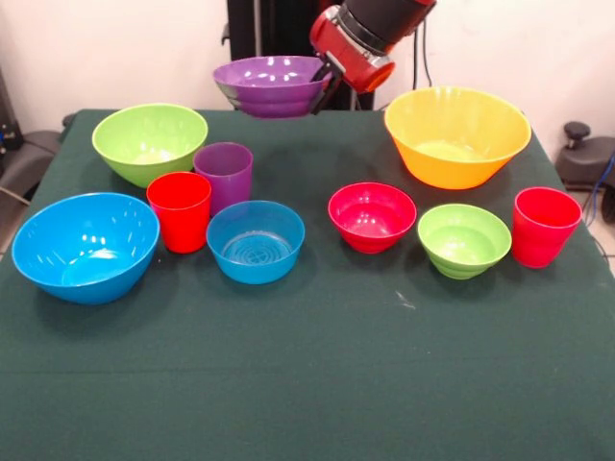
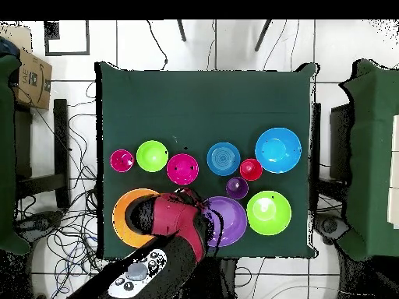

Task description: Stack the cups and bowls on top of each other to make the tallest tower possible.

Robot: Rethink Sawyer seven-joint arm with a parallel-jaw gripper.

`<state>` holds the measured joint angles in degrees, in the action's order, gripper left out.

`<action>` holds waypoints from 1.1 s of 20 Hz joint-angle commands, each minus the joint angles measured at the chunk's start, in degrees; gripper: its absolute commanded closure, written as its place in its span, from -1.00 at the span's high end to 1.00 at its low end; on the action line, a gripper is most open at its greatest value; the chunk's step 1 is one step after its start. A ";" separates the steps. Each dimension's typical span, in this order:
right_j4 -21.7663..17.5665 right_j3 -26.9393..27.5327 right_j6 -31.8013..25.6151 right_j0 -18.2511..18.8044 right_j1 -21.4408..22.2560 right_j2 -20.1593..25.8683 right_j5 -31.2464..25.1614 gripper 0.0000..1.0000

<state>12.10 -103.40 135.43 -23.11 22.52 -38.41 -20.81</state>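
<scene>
My gripper [image 1: 324,79] is shut on the right rim of the large purple bowl [image 1: 272,84] and holds it in the air over the table's far edge; both show in the overhead view, the gripper [image 2: 204,215] beside the bowl [image 2: 227,221]. On the table stand the yellow bowl [image 1: 456,134], the large lime green bowl [image 1: 150,142], the large blue bowl [image 1: 86,245], the small blue bowl [image 1: 256,240], the red-pink bowl [image 1: 372,216] and the small lime green bowl [image 1: 463,239]. The purple cup [image 1: 224,175] and a red cup [image 1: 180,210] stand together. Another red cup [image 1: 545,226] stands at the right. Nothing is stacked.
The green cloth table [image 1: 307,384] has bare cloth along its near side. In the overhead view my arm [image 2: 167,222] covers part of the yellow bowl [image 2: 123,220]. A cardboard box [image 2: 30,76] and cables lie beside the table.
</scene>
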 commanded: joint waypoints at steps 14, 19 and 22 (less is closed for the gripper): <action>-6.68 10.47 0.25 3.08 -1.92 1.70 -9.56 -1.00; -7.57 10.01 0.39 5.21 -2.86 3.64 -4.96 -1.00; -8.07 9.63 0.68 5.81 -2.95 4.16 -3.31 -1.00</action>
<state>8.15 -96.45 135.43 -19.61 22.78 -42.07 -28.94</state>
